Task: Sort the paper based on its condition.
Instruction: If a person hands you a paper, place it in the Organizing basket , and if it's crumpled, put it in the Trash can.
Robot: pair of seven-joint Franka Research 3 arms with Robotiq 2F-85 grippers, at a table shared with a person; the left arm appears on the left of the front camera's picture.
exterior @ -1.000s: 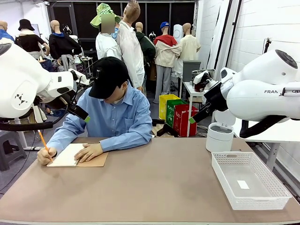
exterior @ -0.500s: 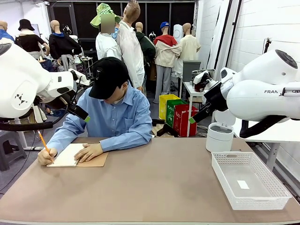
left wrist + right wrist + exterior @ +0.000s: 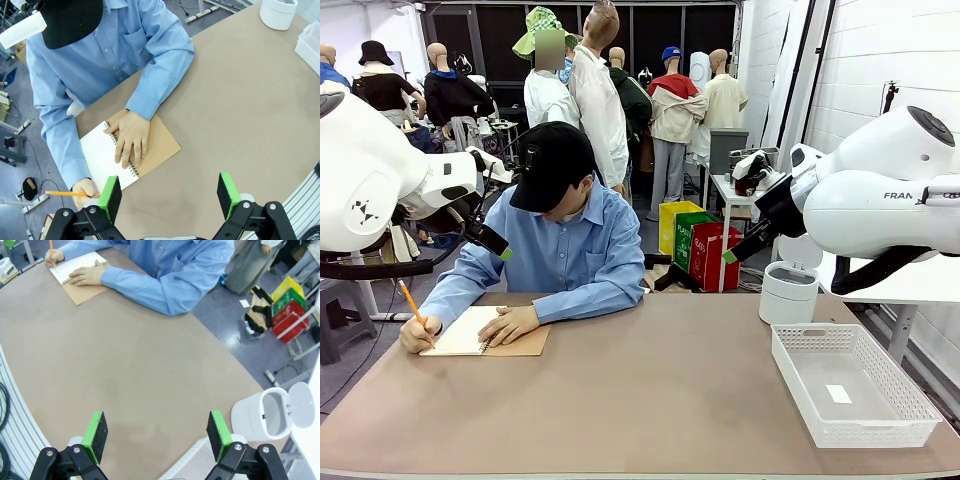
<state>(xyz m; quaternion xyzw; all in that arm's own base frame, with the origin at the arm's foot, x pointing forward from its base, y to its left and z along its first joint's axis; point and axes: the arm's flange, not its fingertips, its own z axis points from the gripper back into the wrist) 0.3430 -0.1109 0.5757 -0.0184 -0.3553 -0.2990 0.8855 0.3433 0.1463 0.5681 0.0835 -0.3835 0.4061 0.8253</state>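
Between my claws and the paper [image 3: 458, 332] there is bare brown worktop [image 3: 650, 390]. The obstacle is at the sheet itself, which is the open white page of a spiral notebook [image 3: 523, 343] at the far left edge. The person [image 3: 560, 250] leans over it. One hand [image 3: 417, 335] holds an orange pencil [image 3: 414, 302] at the page's outer side, and the other hand [image 3: 508, 325] lies flat on it. My left claw [image 3: 169, 194] hangs high above that corner with its green pads spread wide and nothing between them. My right claw [image 3: 157, 431] is up over the other end, equally wide and empty. A white mesh basket [image 3: 793, 385] sits at the near right with a small white slip [image 3: 838, 393] on its floor, and a round white bin [image 3: 788, 292] stands just behind it. The front view shows the bin with its lid up behind it, and my right wrist view looks down into it and shows its lid flipped open. My left wrist view shows the wire binding running under the flat hand. Beyond the worktop are yellow, green and red crates [image 3: 705, 245] on a grey floor, with a white brick wall [image 3: 880, 60] on the right.
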